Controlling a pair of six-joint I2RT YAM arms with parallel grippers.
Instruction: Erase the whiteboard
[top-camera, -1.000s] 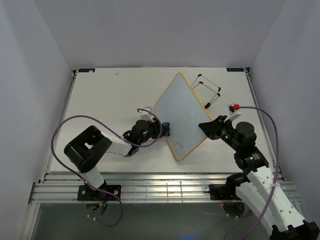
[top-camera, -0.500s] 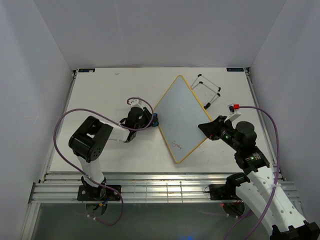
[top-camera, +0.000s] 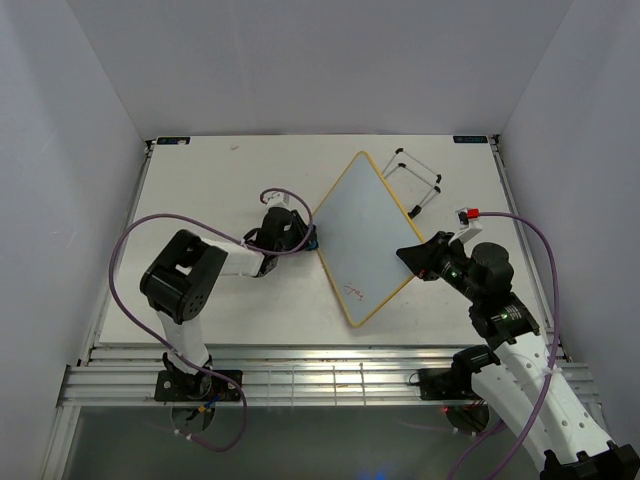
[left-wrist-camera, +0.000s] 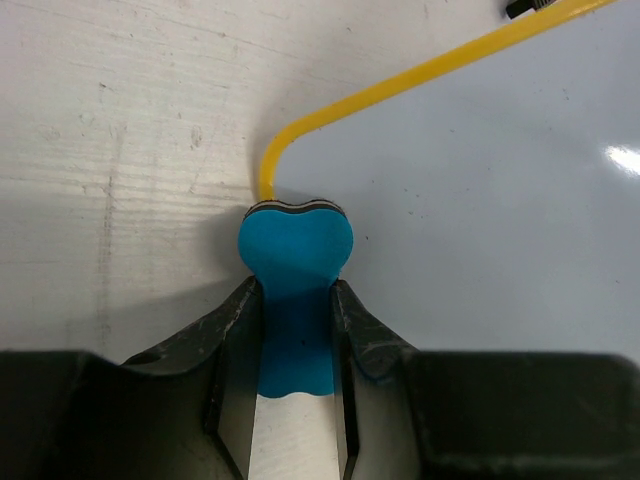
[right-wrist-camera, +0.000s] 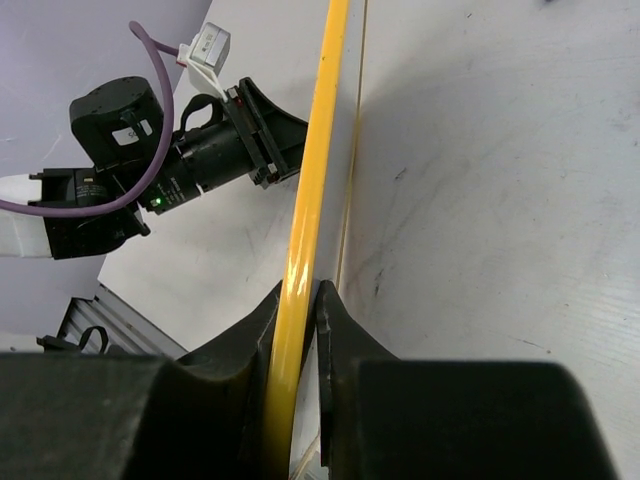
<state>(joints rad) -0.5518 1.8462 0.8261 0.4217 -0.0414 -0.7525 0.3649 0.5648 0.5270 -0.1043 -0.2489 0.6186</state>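
Note:
The whiteboard (top-camera: 367, 232) lies diamond-wise mid-table, white with a yellow frame, and shows a small red scribble near its lower corner. Its black wire stand feet (top-camera: 416, 178) stick out behind it. My left gripper (top-camera: 306, 239) is shut on the blue bone-shaped eraser (left-wrist-camera: 294, 300), whose front end touches the board's rounded left corner (left-wrist-camera: 275, 150). My right gripper (top-camera: 413, 254) is shut on the board's yellow frame (right-wrist-camera: 305, 235) at its right corner. The left arm (right-wrist-camera: 160, 170) shows beyond the frame in the right wrist view.
Grey walls close in the white table (top-camera: 220, 190) on three sides. A slatted metal rail (top-camera: 320, 378) runs along the near edge by the arm bases. Purple cables (top-camera: 125, 260) loop beside both arms.
My left gripper moved the eraser from the board's lower left edge up and left to its left corner. The board's lower corner swung slightly left. The right arm held still.

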